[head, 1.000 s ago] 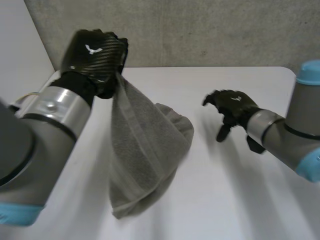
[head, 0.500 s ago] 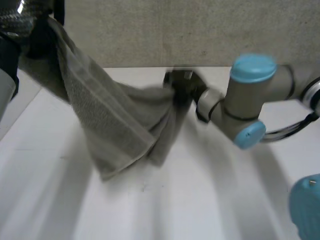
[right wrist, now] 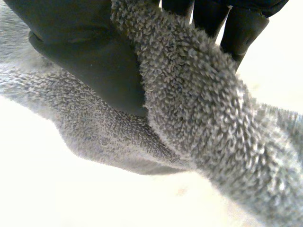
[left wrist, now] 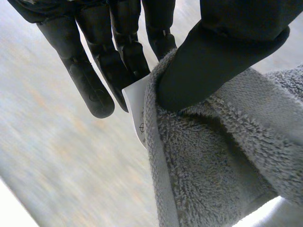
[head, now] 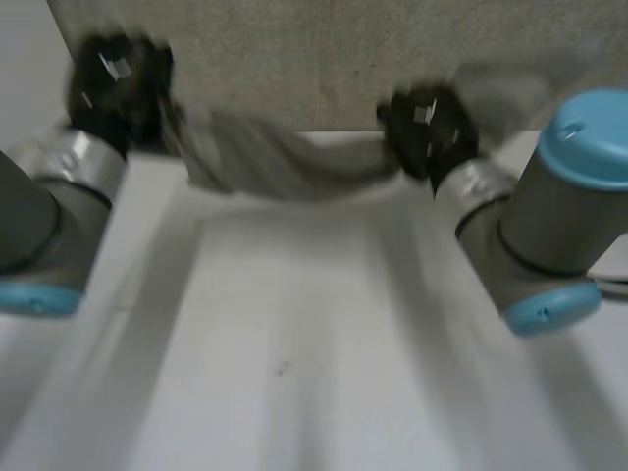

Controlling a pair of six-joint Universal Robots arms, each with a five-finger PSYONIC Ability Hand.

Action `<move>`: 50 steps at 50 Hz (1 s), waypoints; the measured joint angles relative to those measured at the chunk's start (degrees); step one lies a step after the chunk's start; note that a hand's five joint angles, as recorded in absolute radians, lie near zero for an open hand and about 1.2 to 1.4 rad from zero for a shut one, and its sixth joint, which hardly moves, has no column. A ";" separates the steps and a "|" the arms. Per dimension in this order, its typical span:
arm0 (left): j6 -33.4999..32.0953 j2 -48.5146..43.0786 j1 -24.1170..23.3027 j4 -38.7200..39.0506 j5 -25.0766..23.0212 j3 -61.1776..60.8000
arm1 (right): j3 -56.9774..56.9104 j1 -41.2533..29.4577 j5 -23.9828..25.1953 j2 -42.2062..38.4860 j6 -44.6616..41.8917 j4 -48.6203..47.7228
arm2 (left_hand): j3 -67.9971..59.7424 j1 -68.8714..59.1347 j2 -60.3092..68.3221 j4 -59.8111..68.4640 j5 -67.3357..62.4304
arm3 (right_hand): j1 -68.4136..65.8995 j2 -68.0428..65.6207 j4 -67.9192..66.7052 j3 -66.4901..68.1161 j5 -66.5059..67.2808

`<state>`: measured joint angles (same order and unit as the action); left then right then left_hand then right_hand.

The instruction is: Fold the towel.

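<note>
White flat table [head: 294,353], near part bare. Grey left arm [head: 49,216] and grey right arm [head: 530,235] with light-blue caps reach away over it, one on each side. Further out, the grey terry towel [head: 285,169] hangs in the air as a twisted, sagging rope between the two hands, above the table's far edge, with the grey-beige wall [head: 324,49] behind.

The step looks like stretching the towel open before laying it flat. To do it well, draw the hands apart evenly until the twist drops out, hold both pinches firm, then lower the towel without letting it bunch.

Left hand [head: 116,83] is clamped on the towel's hemmed edge, likely a corner. Its thumb [left wrist: 222,56] presses the cloth against straight fingers [left wrist: 90,80], and a white care label [left wrist: 136,111] pokes out between them.

Right hand [head: 427,126] is clamped too, on a bunched roll of towel, with the thumb on one side and the fingers [right wrist: 239,28] behind.
</note>
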<state>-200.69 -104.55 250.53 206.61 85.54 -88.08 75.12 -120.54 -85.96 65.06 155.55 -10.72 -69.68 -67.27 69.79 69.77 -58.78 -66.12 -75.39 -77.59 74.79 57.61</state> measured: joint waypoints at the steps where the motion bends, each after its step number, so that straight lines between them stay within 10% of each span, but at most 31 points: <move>1: -0.06 -0.83 0.01 0.00 -0.43 -0.98 | 0.67 -0.12 -0.04 -0.46 -0.58 1.77 | 0.00 0.00 0.00 0.00 0.00 | 0.00 0.00 0.00 0.00 0.00; 15: -5.62 -7.49 0.75 -5.00 -4.66 -12.78 | 9.05 -1.08 -0.17 -3.91 -1.91 16.42 | 18.06 15.47 -18.22 -18.22 16.92 | 1.67 1.51 1.75 -1.34 -1.16; 18: -8.63 -5.02 0.64 -10.00 -4.62 -13.33 | 10.68 -0.87 0.10 -2.76 -1.59 18.66 | 36.47 34.17 -36.59 -36.64 34.80 | 30.92 35.35 33.44 -32.99 -30.89; 22: -10.49 -1.38 0.26 -15.39 -4.62 -13.04 | 12.14 -0.65 0.37 -1.15 -1.30 20.37 | 50.14 48.14 -50.28 -50.31 49.31 | 30.92 35.35 33.44 -32.99 -30.89; 24: -11.11 1.09 -0.02 -18.35 -4.64 -12.58 | 13.03 -0.56 0.52 0.03 -0.99 20.98 | 54.36 51.34 -54.40 -54.47 53.06 | 48.98 60.52 63.17 -61.20 -52.71; 35: -7.99 7.34 -2.47 -21.33 -6.77 -4.67 | 16.95 5.05 2.08 8.99 5.74 17.44 | 58.05 55.22 -58.28 -58.22 56.76 | 48.97 60.52 63.21 -61.33 -52.71; 50: 3.46 -14.75 -3.48 -35.94 -7.53 17.46 | 21.07 12.70 8.27 10.93 6.88 16.46 | 54.11 51.66 -54.13 -54.16 53.20 | 48.98 60.52 63.21 -61.33 -52.71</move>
<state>-197.23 -119.30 247.05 170.67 78.01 -70.61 96.19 -107.84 -77.69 75.99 162.44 5.74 -15.57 -15.61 15.66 15.61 -5.58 -17.14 -14.87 -14.39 13.46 4.90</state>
